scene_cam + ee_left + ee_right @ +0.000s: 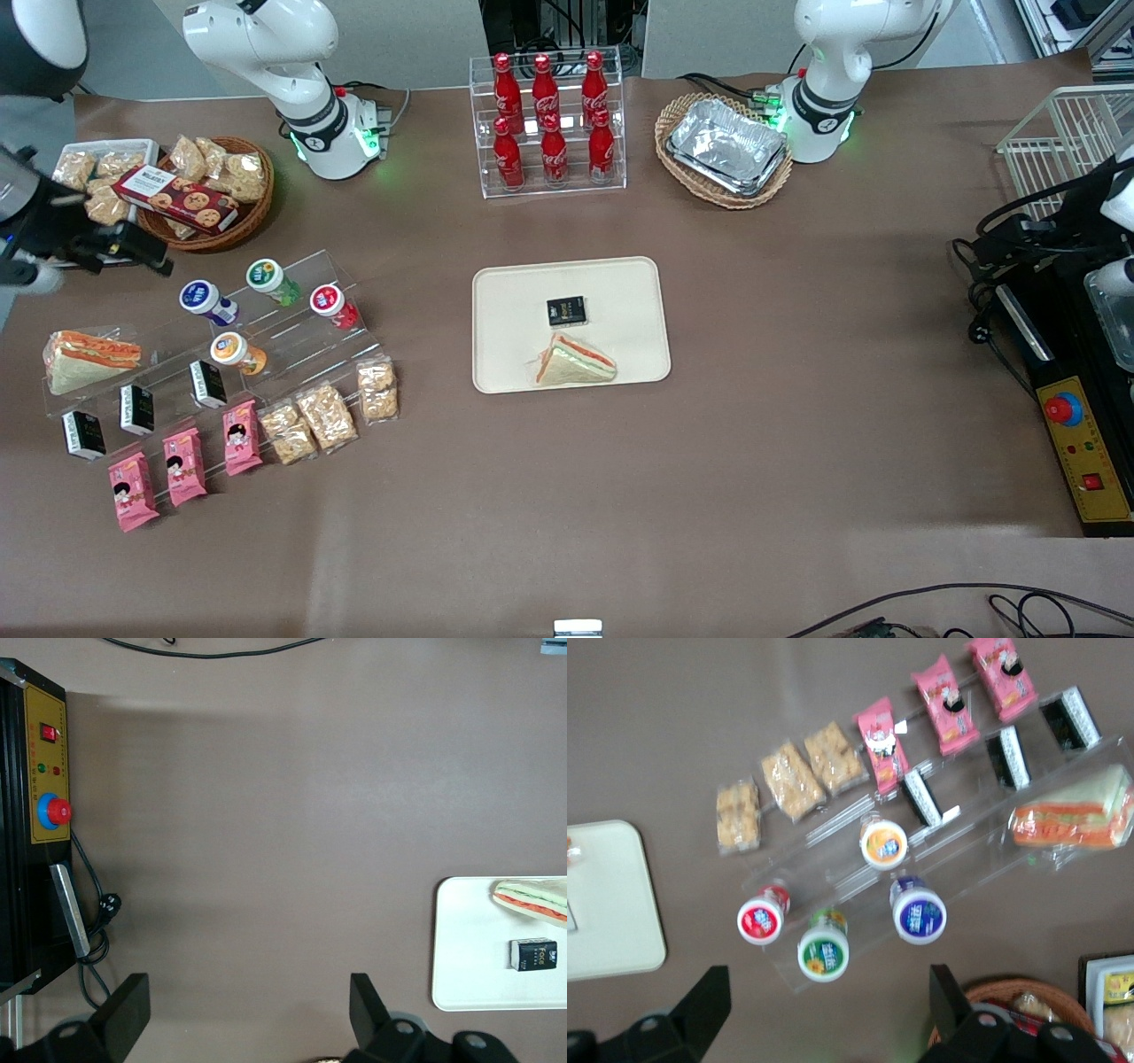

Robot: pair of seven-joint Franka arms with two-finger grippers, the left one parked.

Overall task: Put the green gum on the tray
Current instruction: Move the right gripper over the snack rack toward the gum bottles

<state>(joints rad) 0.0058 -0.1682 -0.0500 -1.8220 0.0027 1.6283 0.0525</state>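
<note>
Two gripper [824,1010] fingers spread wide, green gum [823,951] centred far below, untouched, tray [620,292] well apart

The table [753,399] wears a matt brown cover, smooth like paper or cloth. The tray [638,292] looks like matt cream plastic. The green gum [272,281] is a glossy plastic bottle on a clear acrylic stand [292,341], beside the red-bodied bottle [335,306]. The gripper [824,1010], up above the stand, has matt black fingers [709,997] spread wide. The foil trays [728,146] are crinkled shiny metal in a woven wicker basket [673,120]. The snack packs [328,415] sit in clear glossy film.
</note>
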